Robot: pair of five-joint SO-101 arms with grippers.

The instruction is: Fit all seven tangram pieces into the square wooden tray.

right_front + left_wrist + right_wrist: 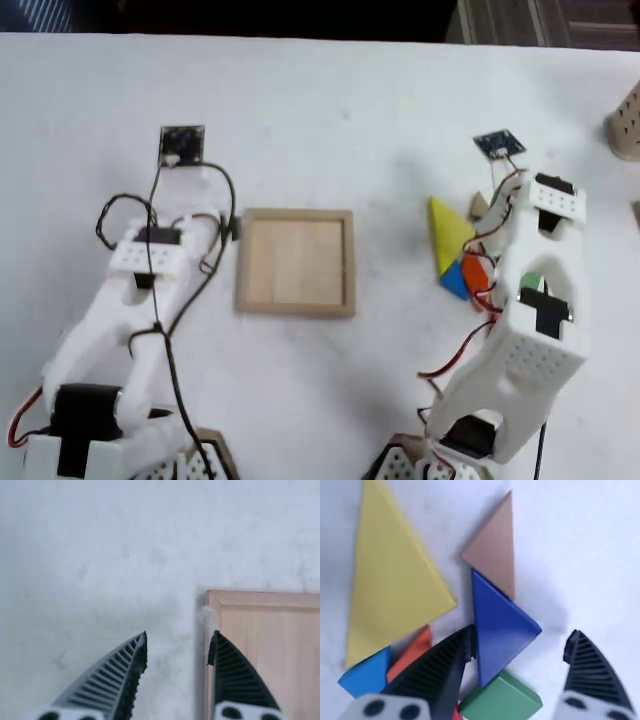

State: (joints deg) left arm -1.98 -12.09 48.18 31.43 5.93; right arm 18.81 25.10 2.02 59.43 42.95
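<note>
Well, print first: a small dark board [182, 145] beyond the tray's [296, 261] far left corner has marks too small to read.

The tray lies on the white table [330, 120]. The left claw [179, 637] is at the tray's left rim, wide open with nothing in it. One finger is over the rim and the other over the table just outside.

All pieces I can see lie in one group well apart from the tray, on its right side. The right claw [522, 635] hangs open over this group. The dark blue triangle [497, 625] is between its fingers, and I cannot tell if one finger touches it.

Around that triangle:
- the tan triangle [495, 550] touches its tip;
- the green piece [502, 700] is against its other end;
- the yellow triangle [390, 585] is beside it, on the tray's side;
- the orange piece [412, 652] and light blue piece [365, 677] lie at the yellow one's near edge.
</note>
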